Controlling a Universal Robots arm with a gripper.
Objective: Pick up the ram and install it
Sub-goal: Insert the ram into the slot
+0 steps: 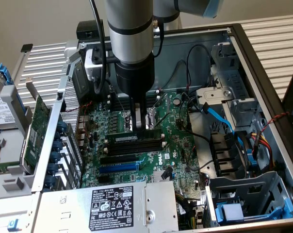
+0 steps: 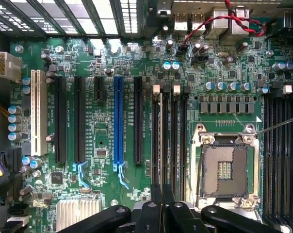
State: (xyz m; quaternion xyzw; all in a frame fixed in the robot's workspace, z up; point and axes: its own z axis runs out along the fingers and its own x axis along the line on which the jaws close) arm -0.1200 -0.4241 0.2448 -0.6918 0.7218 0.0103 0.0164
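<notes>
Inside the open computer case, my gripper (image 1: 142,125) reaches down to the motherboard (image 1: 175,145). The ram (image 1: 137,138) stands on edge along the black memory slots (image 1: 137,147), directly under the fingertips. In the wrist view the ram (image 2: 161,141) is a thin pale line running away from the gripper (image 2: 162,204) between two slots with white end clips (image 2: 156,89). The two dark fingers (image 2: 155,208) are closed on the stick around its middle. I cannot tell how deep the stick sits in the slot.
The bare CPU socket (image 2: 225,167) lies beside the slots, with a second bank of memory slots (image 2: 282,160) past it. A green expansion card (image 1: 37,126) leans outside the case wall. The power supply (image 1: 112,204), a blue cable (image 1: 219,116) and drive cages (image 1: 243,194) crowd the case.
</notes>
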